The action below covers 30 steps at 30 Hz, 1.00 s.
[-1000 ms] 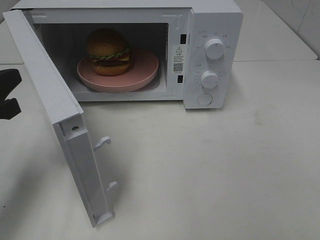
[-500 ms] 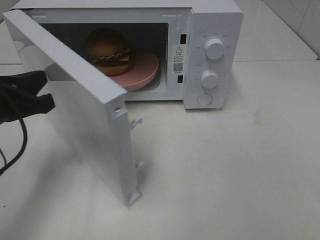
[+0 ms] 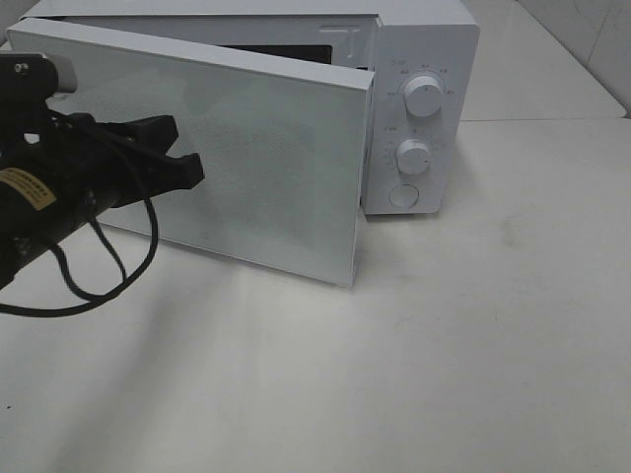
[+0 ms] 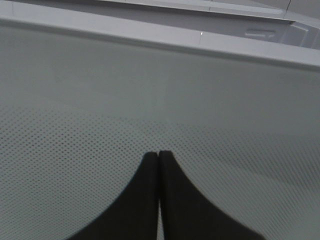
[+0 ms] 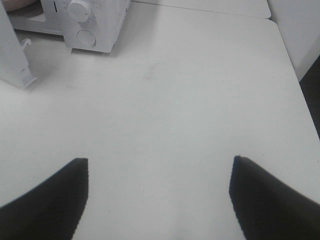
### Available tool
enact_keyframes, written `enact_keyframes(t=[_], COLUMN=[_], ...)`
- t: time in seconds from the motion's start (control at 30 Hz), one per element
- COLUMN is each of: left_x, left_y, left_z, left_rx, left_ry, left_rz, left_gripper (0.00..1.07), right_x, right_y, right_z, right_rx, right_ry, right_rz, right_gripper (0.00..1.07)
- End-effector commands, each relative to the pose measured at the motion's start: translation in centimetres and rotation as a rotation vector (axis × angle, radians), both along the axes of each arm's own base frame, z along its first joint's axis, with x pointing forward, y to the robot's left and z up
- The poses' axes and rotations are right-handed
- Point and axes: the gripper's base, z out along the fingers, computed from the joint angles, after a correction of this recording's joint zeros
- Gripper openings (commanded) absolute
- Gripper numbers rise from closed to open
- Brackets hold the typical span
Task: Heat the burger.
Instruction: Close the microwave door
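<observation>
L gripper [image 4: 159, 152]: blk fingers pressed together, nothing btwn them, tips right at the microwave door [image 3: 266, 168]; actual contact can't be confirmed. R gripper [image 5: 159, 159]: fingers spread wide, empty, over bare table [image 5: 190, 100].

Door = flat white rect. panel w/ smooth glossy face and fine dotted mesh window. It stands ajar: its free edge sticks out in front of the ctrl panel, and a dark sliver of cavity shows above its top edge. Microwave [image 3: 424, 39] = white boxy body, matte. It has 2 round ribbed knobs, upper [image 3: 423, 96] and lower [image 3: 412, 156], w/ a round button [image 3: 402, 195] below.

Burger: hidden, as the door blocks the cavity in the head view.

Table is off-white, smooth, faintly scuffed. L arm is blk w/ a yellow label [image 3: 22, 187], and a loose blk cable [image 3: 99, 286] loops under it.
</observation>
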Motion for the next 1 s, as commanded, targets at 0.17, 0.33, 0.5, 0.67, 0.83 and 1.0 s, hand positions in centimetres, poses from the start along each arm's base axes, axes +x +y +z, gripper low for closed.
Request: enact_keyframes(t=[0.17, 0.33, 0.5, 0.67, 0.83, 1.0], left_x=[1.6, 3.3, 4.6, 6.0, 7.6, 8.9], left_y=[-2.4, -3.9, -4.8, -6.0, -7.1, -7.4], left_z=[0.3, 0.4, 0.7, 0.8, 1.0, 1.1], left_rx=[-0.016, 0.017, -0.004, -0.017, 0.0, -0.006], left_ry=[-0.031, -0.002, 0.006, 0.002, 0.013, 0.016], left_rz=[0.036, 0.065, 0.079, 0.075, 0.083, 0.131], left_gripper=[0.0, 0.0, 0.0, 0.0, 0.0, 0.0], right_x=[-0.3, -0.3, -0.3, -0.3, -0.3, -0.3], right_y=[-0.1, -0.1, -0.1, -0.1, -0.1, -0.1], right_z=[-0.1, -0.1, -0.1, -0.1, -0.1, -0.1], right_rx=[0.004, 0.004, 0.004, 0.004, 0.004, 0.004], right_ry=[-0.028, -0.028, -0.028, -0.028, -0.028, -0.028], right_rz=[-0.006, -0.006, -0.006, -0.006, -0.006, -0.006], right_gripper=[0.76, 0.76, 0.76, 0.76, 0.76, 0.76])
